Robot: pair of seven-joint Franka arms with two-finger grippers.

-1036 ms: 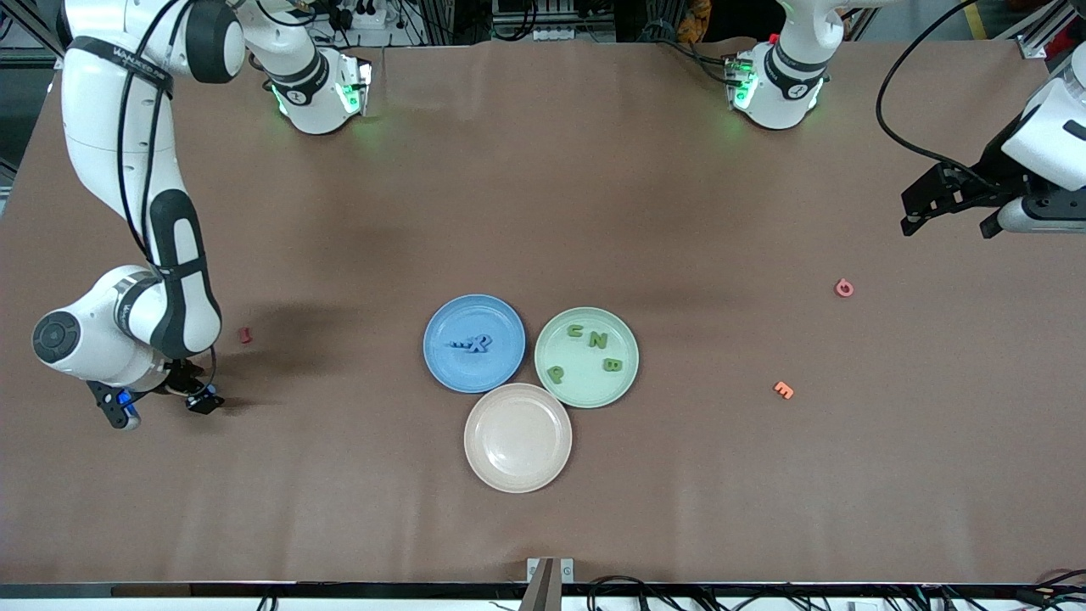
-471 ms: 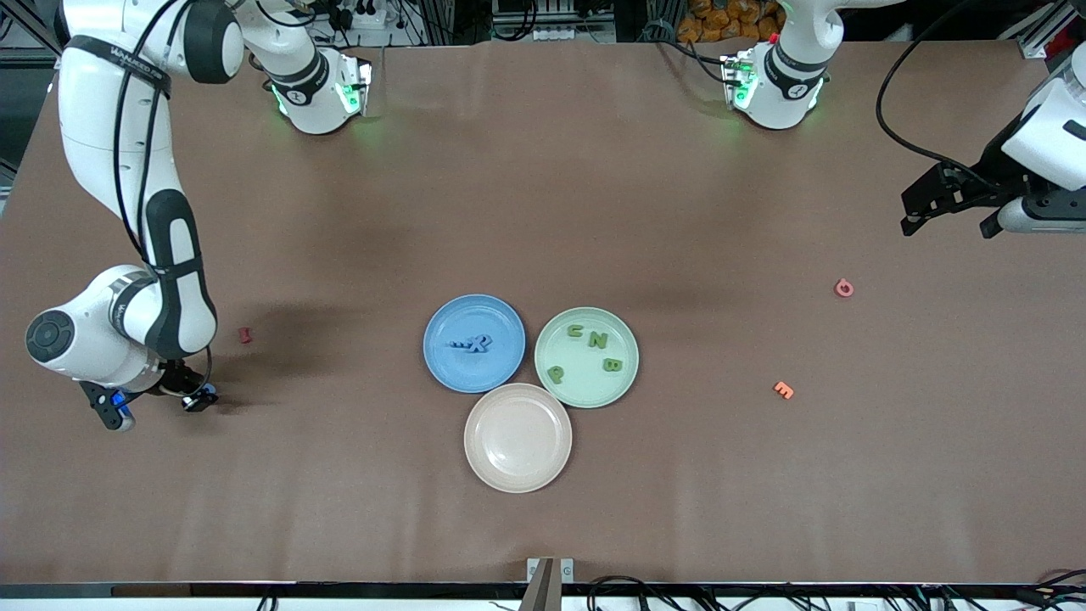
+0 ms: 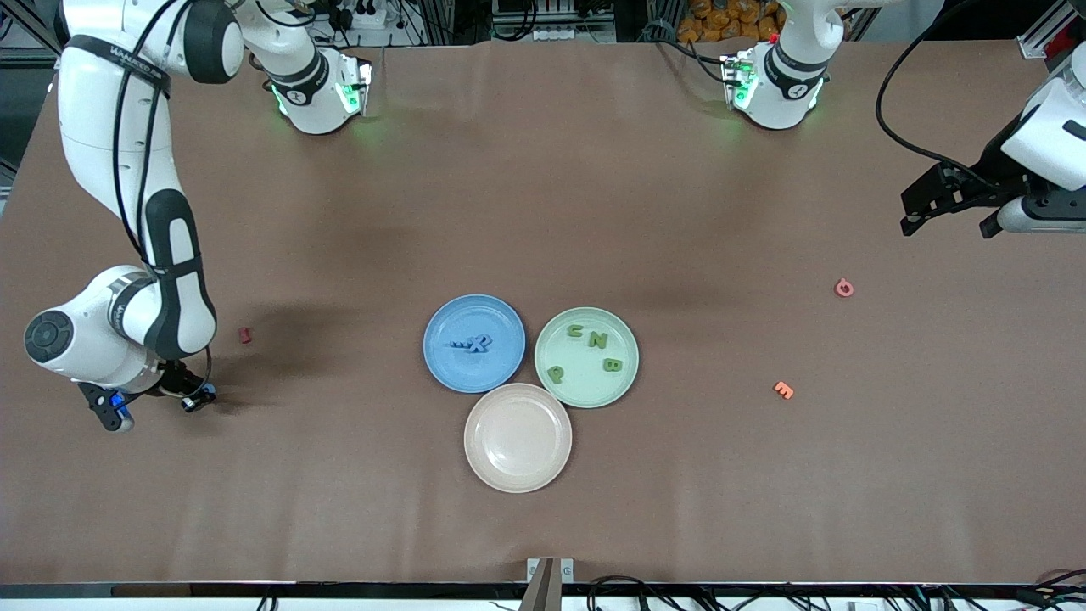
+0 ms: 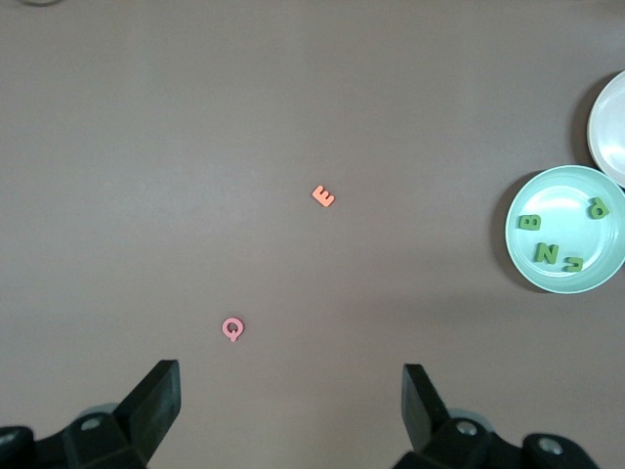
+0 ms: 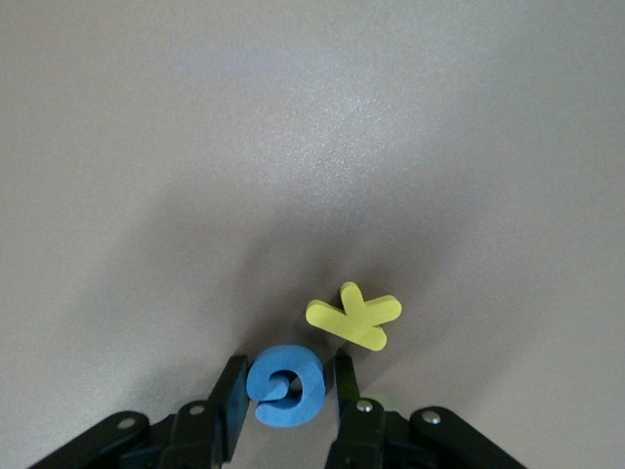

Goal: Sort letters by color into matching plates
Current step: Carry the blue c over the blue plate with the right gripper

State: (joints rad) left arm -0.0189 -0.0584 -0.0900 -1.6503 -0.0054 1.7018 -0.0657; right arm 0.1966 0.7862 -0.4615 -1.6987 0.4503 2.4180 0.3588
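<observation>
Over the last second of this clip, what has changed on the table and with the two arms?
The right gripper, low at the right arm's end of the table, shifted slightly toward that end and began closing its fingers around the blue letter, beside a yellow letter. The left gripper waits open, unmoved, above the table. The blue plate, green plate, beige plate and loose letters stayed put.

You have three plates touching mid-table: the blue plate (image 3: 474, 343) holds blue letters (image 3: 472, 344), the pale green plate (image 3: 586, 357) holds four green letters (image 3: 598, 341), and the beige plate (image 3: 517, 437), nearest the front camera, holds none. A pink Q (image 3: 843, 288) and an orange E (image 3: 783, 389) lie toward the left arm's end. A red letter (image 3: 245, 334), a yellow K (image 5: 355, 316) and a blue G (image 5: 286, 385) lie toward the right arm's end.
</observation>
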